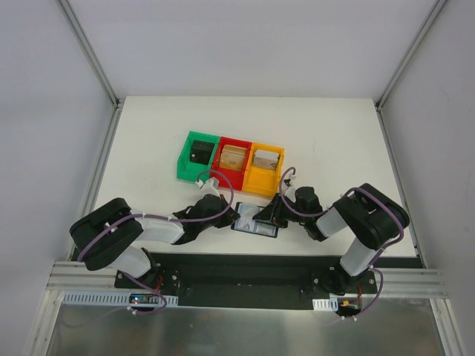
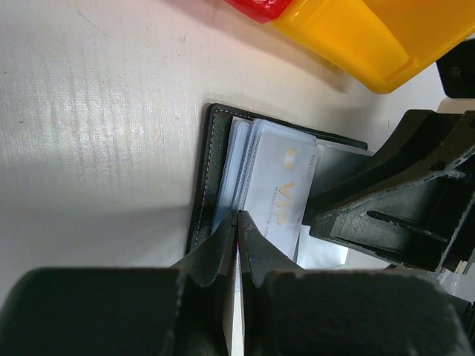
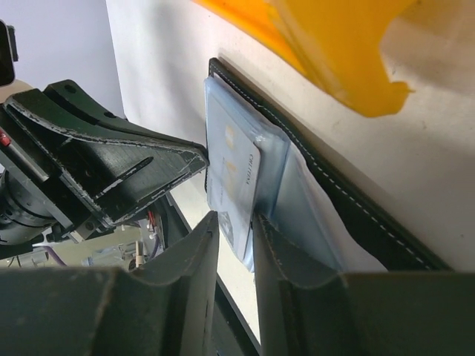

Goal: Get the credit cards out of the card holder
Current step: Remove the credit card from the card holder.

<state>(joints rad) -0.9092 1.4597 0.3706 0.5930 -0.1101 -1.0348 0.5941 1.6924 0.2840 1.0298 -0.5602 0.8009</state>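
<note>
The black card holder point(image 1: 256, 222) lies open on the white table in front of the bins. Its clear sleeves hold pale cards, one marked VIP point(image 2: 282, 193). My left gripper point(image 1: 236, 216) is at its left side. In the left wrist view its jaws point(image 2: 239, 215) are pressed together on the edge of a sleeve beside the leather cover point(image 2: 202, 185). My right gripper point(image 1: 272, 215) is at the holder's right side. Its jaws point(image 3: 236, 226) stand slightly apart around a sleeve with a card point(image 3: 237, 178), with a gap on the left finger's side.
Three joined bins stand just behind the holder: green point(image 1: 197, 154), red point(image 1: 232, 159) and yellow point(image 1: 265, 165), each with something inside. The yellow bin point(image 3: 334, 44) is close above the holder. The two grippers almost touch each other over the holder.
</note>
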